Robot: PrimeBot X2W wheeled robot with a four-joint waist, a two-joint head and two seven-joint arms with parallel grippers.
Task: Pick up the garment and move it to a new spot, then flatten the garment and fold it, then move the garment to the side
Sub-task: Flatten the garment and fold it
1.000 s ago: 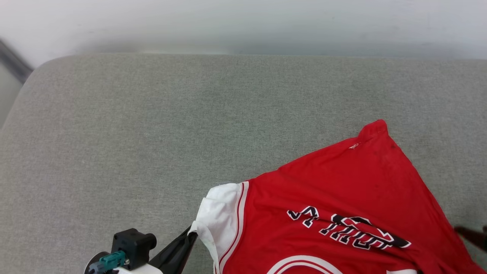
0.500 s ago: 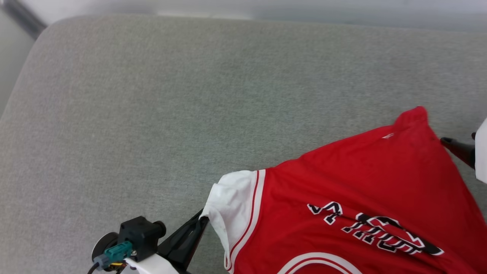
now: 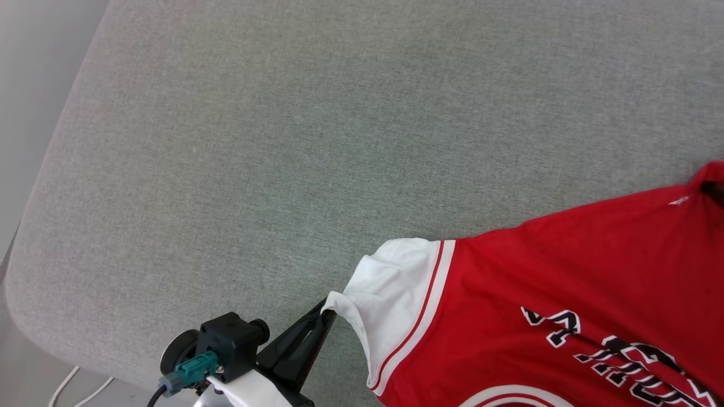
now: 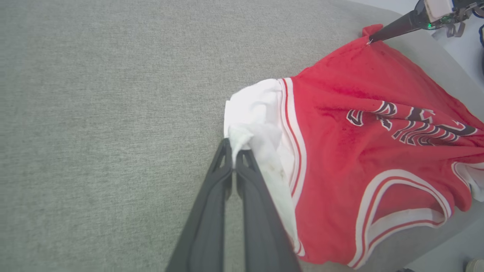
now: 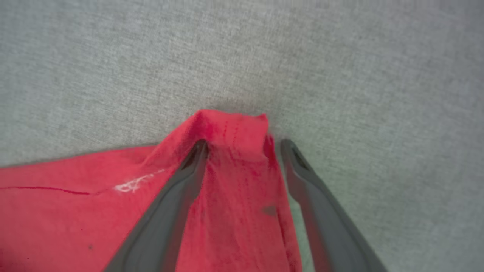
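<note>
Pinching white sleeve [image 3: 396, 282] with left claw [image 4: 235, 146] clamped shut, we are holding right claw [image 5: 244, 145] spread apart astride red hem corner [image 5: 227, 124]. Shirt [image 3: 565, 271] is lying across grey surface [image 3: 283, 141], long axis running claw to claw.

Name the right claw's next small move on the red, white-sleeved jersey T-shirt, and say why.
Probably close the right claw: its open jaws straddle the raised corner of the red jersey T-shirt with white sleeves, while the left claw is shut on a white sleeve. Gripping both ends would let the arms lift and carry it.
</note>
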